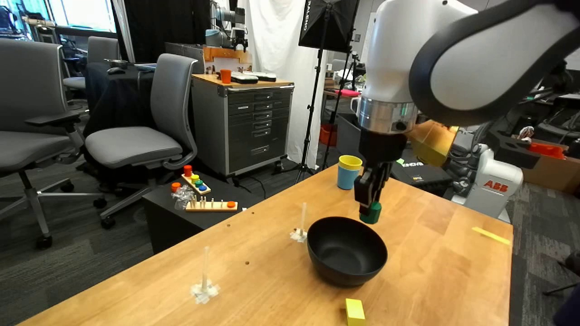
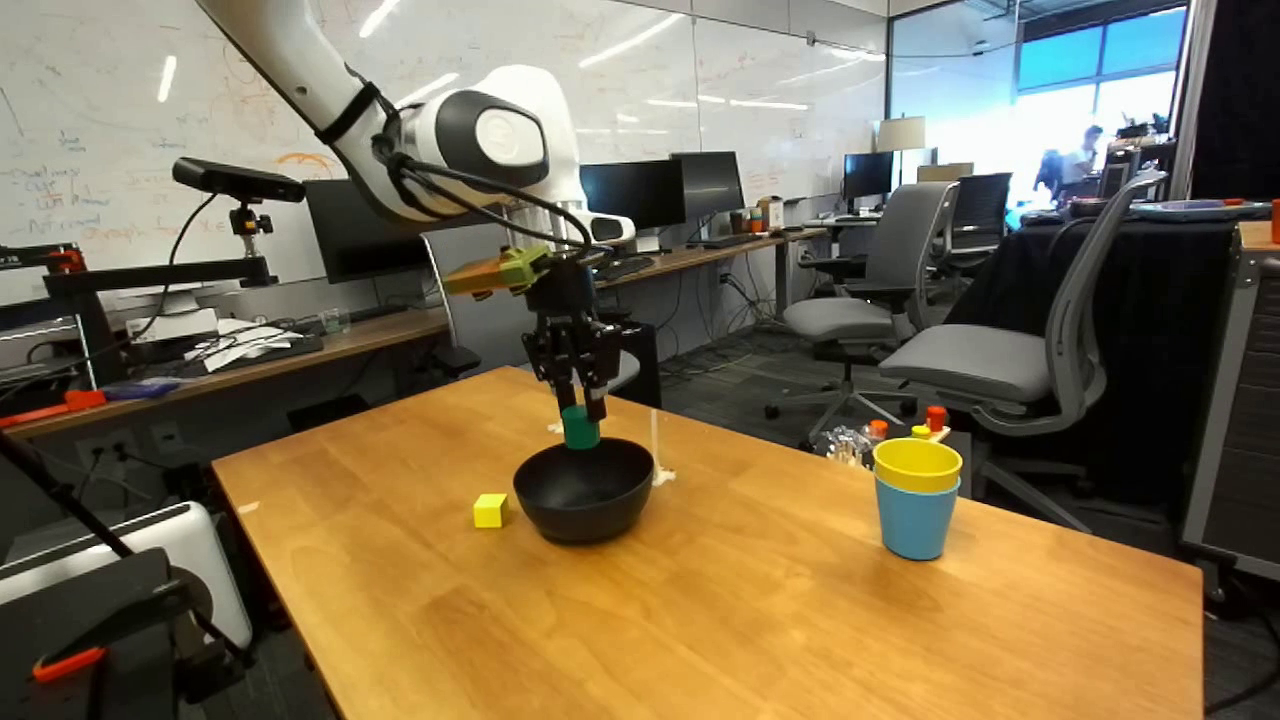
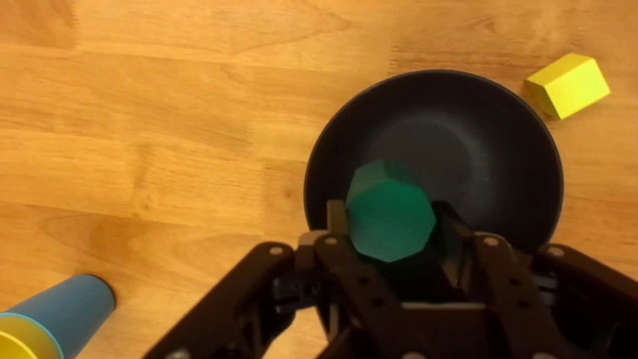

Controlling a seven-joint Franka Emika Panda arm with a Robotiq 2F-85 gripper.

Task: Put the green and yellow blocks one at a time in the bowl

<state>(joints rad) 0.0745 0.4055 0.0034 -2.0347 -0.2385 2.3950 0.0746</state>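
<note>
My gripper (image 3: 389, 214) points down and is shut on the green block (image 3: 391, 234), an eight-sided piece between its fingertips. In the wrist view the block overlaps the near part of the black bowl (image 3: 433, 144). In both exterior views the green block (image 1: 371, 214) (image 2: 581, 431) hangs in the gripper (image 1: 369, 206) (image 2: 582, 405) at about the height of the bowl's rim or above, near the rim of the bowl (image 1: 346, 253) (image 2: 583, 515). The bowl's visible inside is bare. The yellow block (image 3: 573, 87) lies on the table close beside the bowl, also in both exterior views (image 1: 355, 311) (image 2: 490, 511).
Stacked cups, blue with a yellow one on top (image 1: 348, 174) (image 2: 917, 505), stand on the table, also in the wrist view (image 3: 70, 309). Thin upright pegs (image 1: 303, 222) (image 1: 205, 271) are taped to the table along an edge. A yellow tape strip (image 1: 490, 235) lies on the tabletop.
</note>
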